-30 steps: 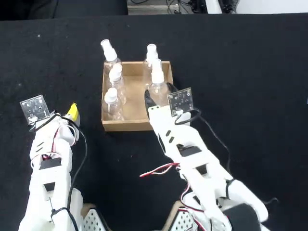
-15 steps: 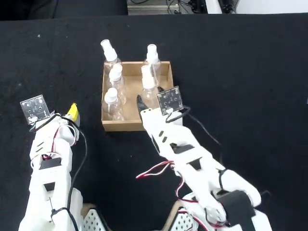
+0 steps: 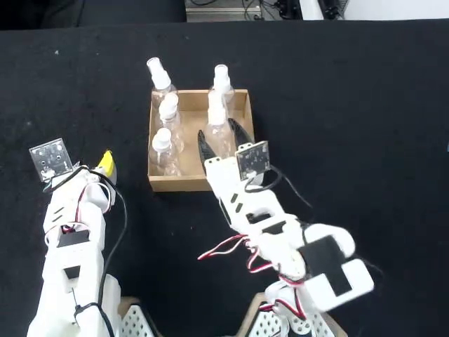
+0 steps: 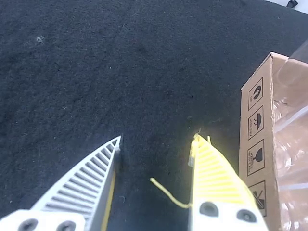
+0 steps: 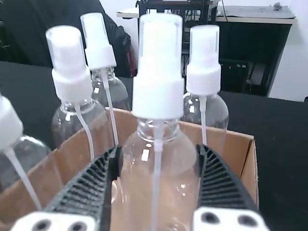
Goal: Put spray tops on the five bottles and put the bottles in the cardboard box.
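The cardboard box [image 3: 160, 181] sits mid-table. A clear bottle with a white spray top [image 3: 215, 114] stands in its right half, between the black fingers of my right gripper [image 3: 219, 135], which is closed on it. In the right wrist view that bottle [image 5: 159, 159] stands between the fingers of the gripper [image 5: 158, 150]. Two capped bottles [image 3: 168, 109] [image 3: 163, 143] stand in the box's left half. Two more [image 3: 158, 74] [image 3: 222, 77] stand at its far wall; whether inside or behind it I cannot tell. My left gripper [image 3: 105, 166] [image 4: 158, 140] hangs open over bare table left of the box.
The black table [image 3: 365, 105] stretches wide to the right and behind the box. The box's side wall [image 4: 257, 139] is close to the left gripper's yellow finger. Loose red and white wires [image 3: 224, 249] trail along the right arm.
The right gripper moved the bottle slightly leftward within the box's right half, and still holds it. The left arm has stayed still.
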Available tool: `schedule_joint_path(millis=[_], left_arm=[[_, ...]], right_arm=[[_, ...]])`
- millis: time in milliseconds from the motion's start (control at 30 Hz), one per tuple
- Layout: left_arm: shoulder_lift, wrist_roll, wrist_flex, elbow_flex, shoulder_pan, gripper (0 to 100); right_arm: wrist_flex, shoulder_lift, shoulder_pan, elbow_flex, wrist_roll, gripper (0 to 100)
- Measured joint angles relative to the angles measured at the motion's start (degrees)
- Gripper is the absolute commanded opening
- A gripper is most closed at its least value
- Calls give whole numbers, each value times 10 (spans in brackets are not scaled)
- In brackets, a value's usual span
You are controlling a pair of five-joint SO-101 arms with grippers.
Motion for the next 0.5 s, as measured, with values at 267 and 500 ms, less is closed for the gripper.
schedule_joint_path(millis=[267,500], left_arm=[[0,0,0,0,0,209],[0,0,0,0,0,209]], right_arm=[[-25,19,0,0,0,145],[-27,22,0,0,0,145]])
